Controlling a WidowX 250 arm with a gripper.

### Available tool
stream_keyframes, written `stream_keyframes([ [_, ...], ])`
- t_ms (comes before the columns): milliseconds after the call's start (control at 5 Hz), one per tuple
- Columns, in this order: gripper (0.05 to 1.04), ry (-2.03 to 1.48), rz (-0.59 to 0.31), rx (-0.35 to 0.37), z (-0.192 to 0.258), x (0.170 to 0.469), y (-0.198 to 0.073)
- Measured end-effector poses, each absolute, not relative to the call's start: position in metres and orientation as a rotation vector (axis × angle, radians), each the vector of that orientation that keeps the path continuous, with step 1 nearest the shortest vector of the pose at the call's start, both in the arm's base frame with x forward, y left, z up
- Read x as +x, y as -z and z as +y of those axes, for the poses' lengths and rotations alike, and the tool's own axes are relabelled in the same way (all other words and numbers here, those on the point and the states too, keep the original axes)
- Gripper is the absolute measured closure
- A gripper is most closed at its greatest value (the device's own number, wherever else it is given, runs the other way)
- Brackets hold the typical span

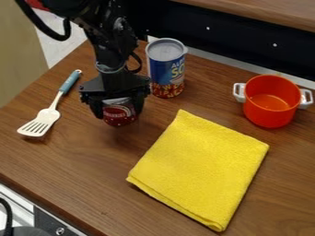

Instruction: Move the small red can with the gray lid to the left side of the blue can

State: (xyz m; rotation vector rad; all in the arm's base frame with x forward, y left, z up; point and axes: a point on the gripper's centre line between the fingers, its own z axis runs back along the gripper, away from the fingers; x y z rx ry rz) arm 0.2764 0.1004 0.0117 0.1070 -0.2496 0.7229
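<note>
The black gripper [119,107] hangs down over the upper left part of the wooden surface. Between its two fingers is a small red can [119,115], with one finger on each side of it. Whether the can touches the surface I cannot tell. Just behind and to the right stands a taller blue can [166,69], upright. To the left lies a white slotted spatula [42,120] with a blue handle. A folded yellow cloth [200,168] lies flat to the lower right of the gripper.
An orange pot [271,100] with white handles stands at the right. The wooden table [73,179] has its front edge running along the lower left, and a dark panel [234,39] rises behind it.
</note>
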Motion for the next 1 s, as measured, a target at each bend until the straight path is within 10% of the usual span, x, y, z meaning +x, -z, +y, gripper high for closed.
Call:
stream_keyframes([
  [1000,0.085,-0.724,-0.295,0.152,0.146,0.320,-0.018],
])
